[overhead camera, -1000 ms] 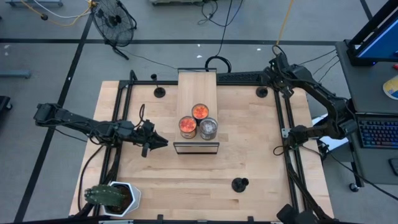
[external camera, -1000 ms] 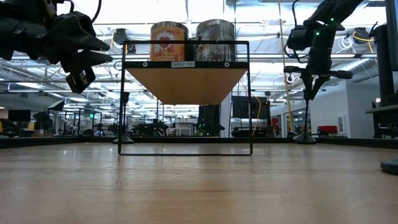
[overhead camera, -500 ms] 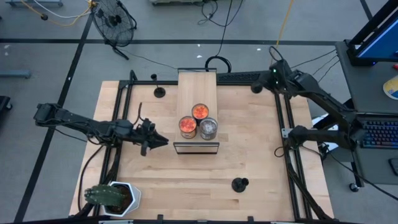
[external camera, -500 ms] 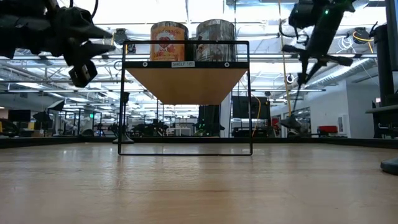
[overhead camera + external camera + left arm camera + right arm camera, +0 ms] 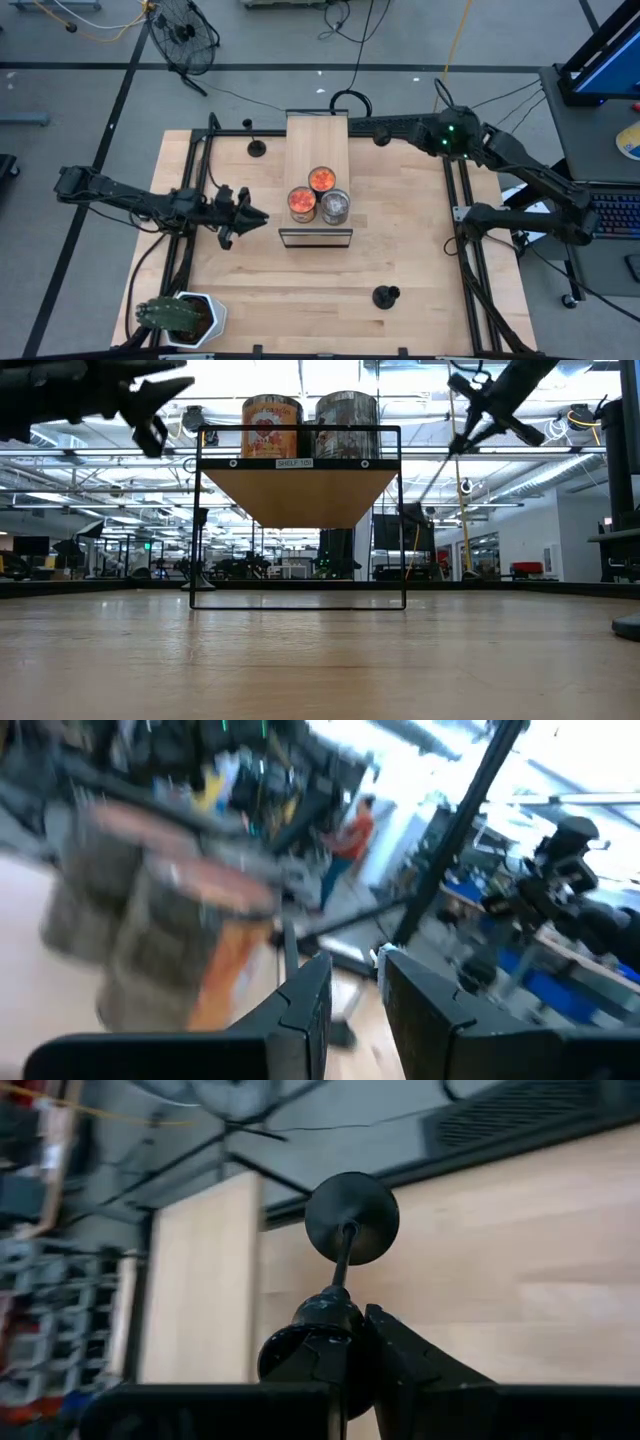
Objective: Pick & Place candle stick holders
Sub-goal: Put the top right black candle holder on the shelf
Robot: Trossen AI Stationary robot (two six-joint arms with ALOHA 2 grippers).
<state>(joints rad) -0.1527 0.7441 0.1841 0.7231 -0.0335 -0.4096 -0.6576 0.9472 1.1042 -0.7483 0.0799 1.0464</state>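
Note:
My right gripper (image 5: 412, 135) is shut on a black candle stick holder (image 5: 381, 137), raised above the table's far edge just right of the shelf. In the right wrist view its round disc base (image 5: 350, 1217) points away from the fingers. Two more holders stand on their bases: one at the far left (image 5: 257, 148), one near the front edge (image 5: 386, 296). My left gripper (image 5: 262, 219) hovers left of the shelf, pointing at the jars, slightly open with nothing between its fingers (image 5: 305, 1010). My right gripper pinches the holder's thick top end (image 5: 322, 1325) between its two fingers, opposite the disc base. The fingers come slanting down from the table's right and the stem sticks out beyond their tips. The holder is lifted clear and tilted, its base lower and toward the shelf (image 5: 410, 512).
A wooden shelf on a black wire frame (image 5: 316, 238) stands mid-table with three round jars (image 5: 322, 195) on top. A potted cactus (image 5: 180, 315) sits at the near left corner. Black rails (image 5: 452, 200) run along both table sides.
My right gripper has lifted the holder off the table's far right corner and carried it up and left toward the shelf; the holder has tipped from upright to slanting. My left gripper has risen a little and tipped its fingers upward.

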